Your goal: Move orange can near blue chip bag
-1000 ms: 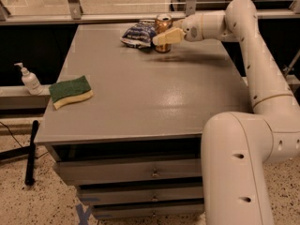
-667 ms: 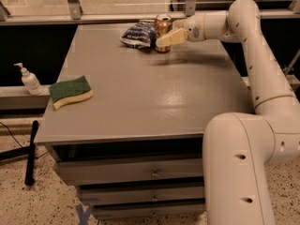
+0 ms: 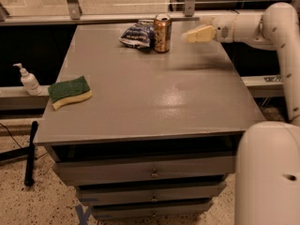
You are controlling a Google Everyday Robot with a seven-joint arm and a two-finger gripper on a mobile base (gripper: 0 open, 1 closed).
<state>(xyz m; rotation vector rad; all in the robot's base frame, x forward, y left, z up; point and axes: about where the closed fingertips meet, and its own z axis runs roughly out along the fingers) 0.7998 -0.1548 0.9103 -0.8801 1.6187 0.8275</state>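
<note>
The orange can (image 3: 162,33) stands upright at the far edge of the grey table (image 3: 150,97), touching or nearly touching the right side of the blue chip bag (image 3: 137,34). The bag is dark blue, wrinkled, and lies flat. My gripper (image 3: 188,35) is to the right of the can, a short gap away from it, above the table and holding nothing. The white arm runs off to the right behind it.
A green-and-yellow sponge (image 3: 69,92) lies near the table's left edge. A white pump bottle (image 3: 29,80) stands on a ledge left of the table. Drawers (image 3: 150,172) are below the tabletop. A railing runs behind the far edge.
The gripper has moved away from the orange can and drawn back to the right. The can now stands alone next to the blue chip bag.
</note>
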